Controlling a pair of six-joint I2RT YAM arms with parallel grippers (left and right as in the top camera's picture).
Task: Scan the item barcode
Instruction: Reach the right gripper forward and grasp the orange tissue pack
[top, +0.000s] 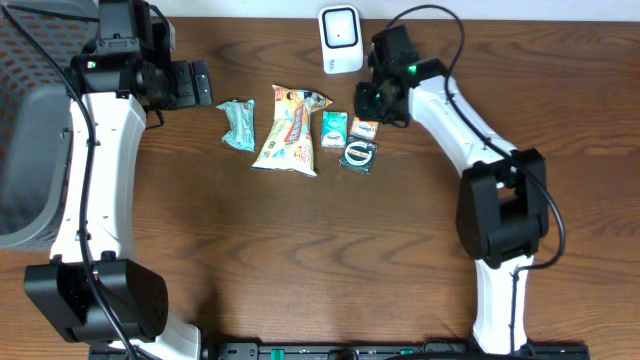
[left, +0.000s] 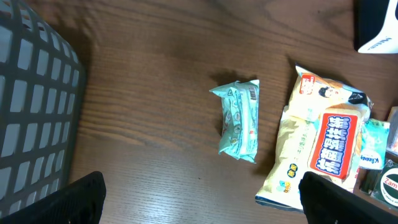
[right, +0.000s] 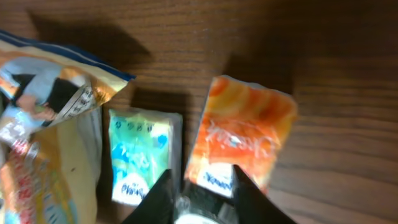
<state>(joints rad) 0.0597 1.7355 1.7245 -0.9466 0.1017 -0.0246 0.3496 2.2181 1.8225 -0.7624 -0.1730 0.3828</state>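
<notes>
Several items lie in a row: a teal wrapped packet (top: 238, 124) (left: 239, 121), a yellow snack bag (top: 288, 130) (right: 43, 124), a small teal tissue pack (top: 333, 128) (right: 140, 152), an orange packet (top: 363, 128) (right: 245, 134) and a dark green packet (top: 358, 155). The white scanner (top: 340, 40) stands at the back. My right gripper (top: 380, 105) (right: 204, 186) is low over the orange packet. Its fingers stand narrowly apart around that packet's white-labelled near end. A dark glossy surface shows between them. Whether they pinch anything is blurred. My left gripper (top: 195, 85) (left: 205, 205) hangs open left of the teal wrapped packet, holding nothing.
A grey mesh basket (top: 30, 170) (left: 31, 112) stands at the table's left edge. The table's front half is bare brown wood (top: 330, 260). The scanner's corner (left: 376, 25) shows at the top right of the left wrist view.
</notes>
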